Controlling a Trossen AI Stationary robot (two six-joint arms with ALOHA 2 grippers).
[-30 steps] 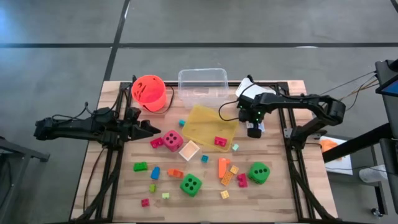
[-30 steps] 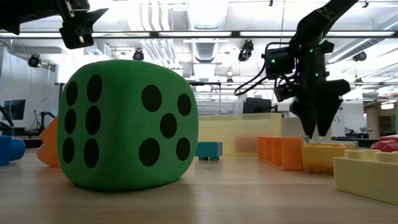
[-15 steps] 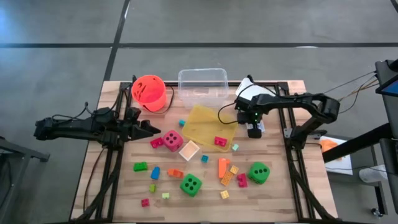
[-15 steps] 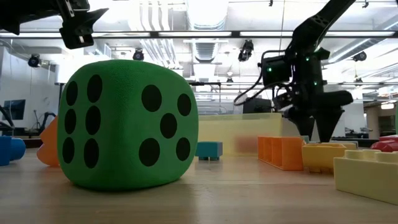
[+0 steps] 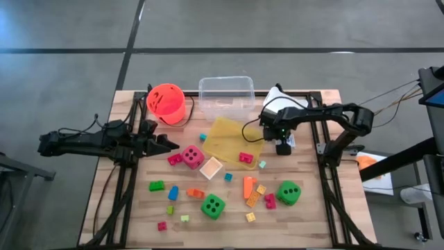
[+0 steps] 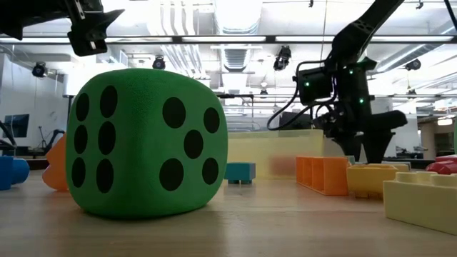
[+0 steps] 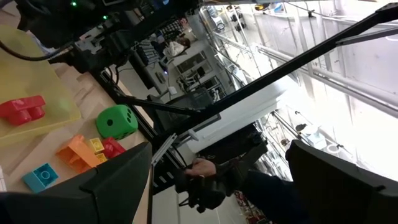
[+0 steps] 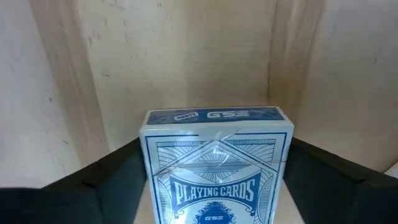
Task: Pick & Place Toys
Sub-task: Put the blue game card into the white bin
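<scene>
**Right tool straddling a card deck, toys all over the table**

So your right tool (image 5: 283, 147) is down at the table (image 5: 312, 208) just off the yellow tray (image 5: 232, 135), and in the right wrist view its two dark fingers (image 8: 93, 186) sit on either side of a blue playing card box (image 8: 217, 165). They look close to the box's sides, but you can't really tell if they're pinching it or just bracketing it. In the low view that tool points straight down behind the yellow blocks (image 6: 371, 180).

Your left tool (image 5: 166, 144) hangs near the pink die (image 5: 193, 155) with its fingers spread wide and nothing between them.

The toys are scattered across the middle and near side of the table:
- a red block (image 5: 245, 157) lies on the yellow tray
- one green die (image 5: 213, 205) sits toward the front, another green die (image 5: 288, 192) off to the right
- orange blocks (image 5: 249, 187) lie between the two green dice
- a green block (image 5: 157, 185) and a blue block (image 5: 173, 192) lie on the left side

The orange bucket (image 5: 166, 103) and the clear bin (image 5: 225, 97) stand at the far edge, side by side. The left wrist view also catches a person's hand (image 7: 205, 183) in the room past the table.
</scene>
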